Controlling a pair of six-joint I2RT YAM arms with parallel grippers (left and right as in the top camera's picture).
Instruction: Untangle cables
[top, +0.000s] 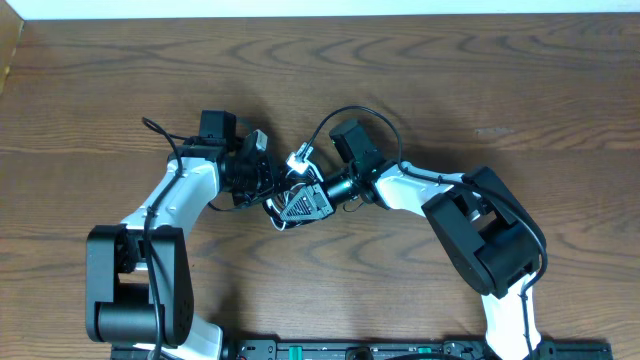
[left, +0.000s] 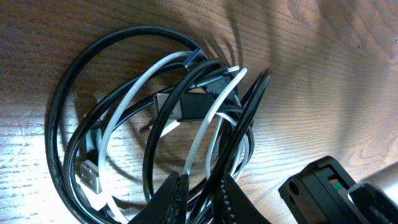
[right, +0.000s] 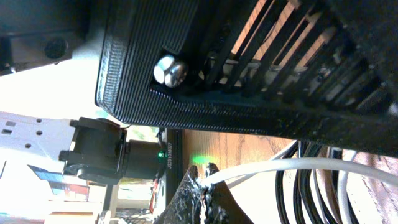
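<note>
Pinching the cables: left tool, right tool

Fig. 1. The 2 arms I drive, left arm and right arm: white link shells, black joint housings, black wires looping off them. The left gripper has black, finely ribbed fingers. 1 silver screw sits in a black slatted shell.
</note>
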